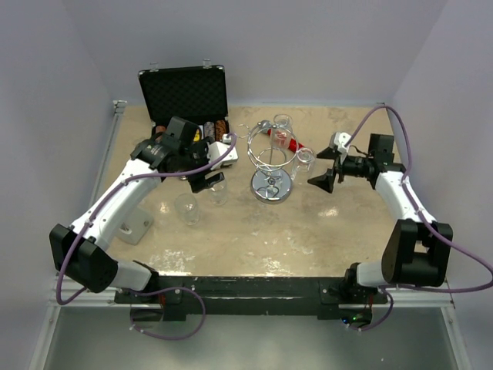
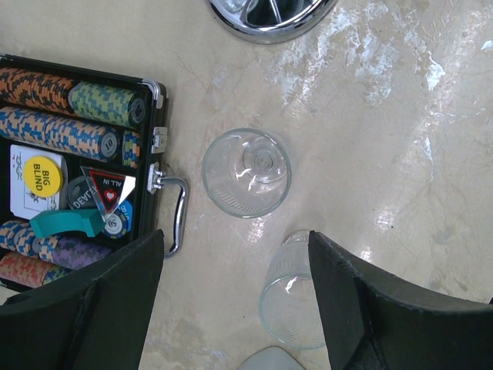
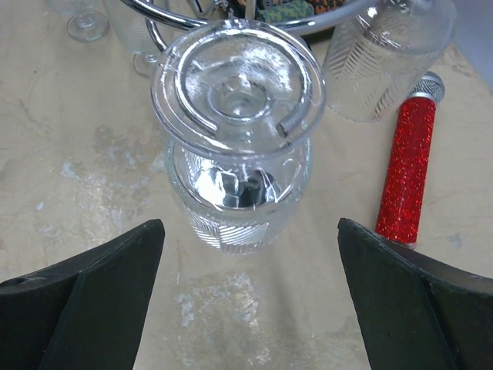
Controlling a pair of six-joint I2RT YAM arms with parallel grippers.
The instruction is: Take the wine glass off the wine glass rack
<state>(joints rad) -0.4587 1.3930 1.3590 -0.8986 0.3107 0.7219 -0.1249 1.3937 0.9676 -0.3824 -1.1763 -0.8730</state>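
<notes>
1. Right hand [image 1: 323, 171]: jaws spread wide, gripping nothing. It sits just right of the wine glass rack [image 1: 269, 163], pointing left at it.
2. Wine glass [image 3: 237, 193]: on the rack, right side, hanging upside down with foot up and bowl down. A wire loop runs under the foot, around the stem.
3. In the right wrist view the wine glass is centred between the two fingers, ahead of the tips and apart from both.
4. The rack stands upright mid-desk [image 1: 323, 231], its round mirrored base flat on the surface.
5. Second hung glass [image 3: 385, 54]: far side of the rack, also upside down.
6. Red glitter tube [image 3: 408, 173]: lies flat on the desk by the second hung glass.
7. Left hand [image 2: 235, 235]: open, nothing held. It hovers left of the rack base, just near of the open black chip case [image 1: 183, 92].
8. Two loose glasses stand on the desk left of the rack.
   - Loose glass A [image 2: 246, 171]: seen from above, ahead of the left fingers, just beside the case handle.
   - Loose glass B [image 2: 286, 304]: between the left fingers, partly hidden behind one. Can't tell if it touches.
9. The case tray holds rows of poker chips [image 2: 77, 116] and a yellow "BIG BLIND" button [image 2: 41, 175].
</notes>
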